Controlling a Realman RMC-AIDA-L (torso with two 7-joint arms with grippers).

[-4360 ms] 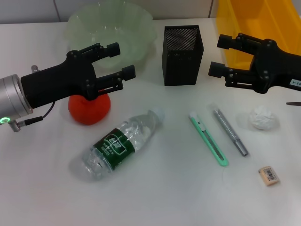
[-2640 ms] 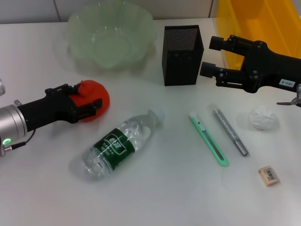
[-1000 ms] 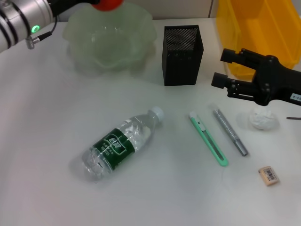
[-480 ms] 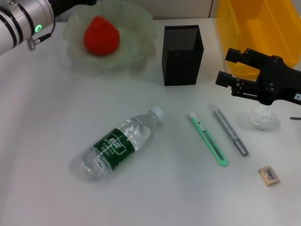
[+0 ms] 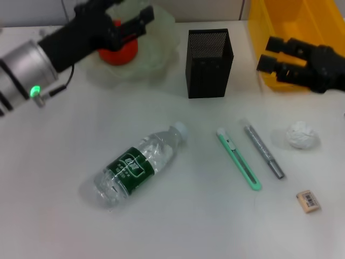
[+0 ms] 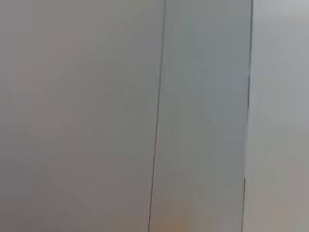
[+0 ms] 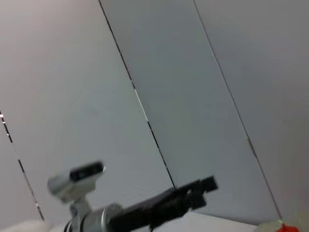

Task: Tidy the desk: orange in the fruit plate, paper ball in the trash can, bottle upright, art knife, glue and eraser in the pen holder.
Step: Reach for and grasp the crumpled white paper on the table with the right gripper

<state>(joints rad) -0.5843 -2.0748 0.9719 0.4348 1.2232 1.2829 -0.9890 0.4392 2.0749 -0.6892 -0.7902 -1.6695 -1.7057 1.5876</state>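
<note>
The orange (image 5: 119, 52) lies in the pale green fruit plate (image 5: 161, 49) at the back left. My left gripper (image 5: 127, 14) is open just above it and partly hides it. My right gripper (image 5: 274, 54) is open and empty in front of the yellow trash can (image 5: 294, 24), behind the paper ball (image 5: 302, 135). The bottle (image 5: 137, 164) lies on its side in the middle of the desk (image 5: 48, 162). The mint-green art knife (image 5: 239, 157) and the grey glue (image 5: 264, 151) lie side by side. The eraser (image 5: 308, 201) lies at the front right. The black pen holder (image 5: 209, 62) stands at the back centre.
The right wrist view shows a tiled wall and my left arm (image 7: 159, 205) far off. The left wrist view shows only wall. Bare desk lies at the front left and along the front edge.
The orange has settled in the fruit plate. My left arm has risen a little with its gripper open over the plate. My right gripper has moved back from the paper ball toward the trash can.
</note>
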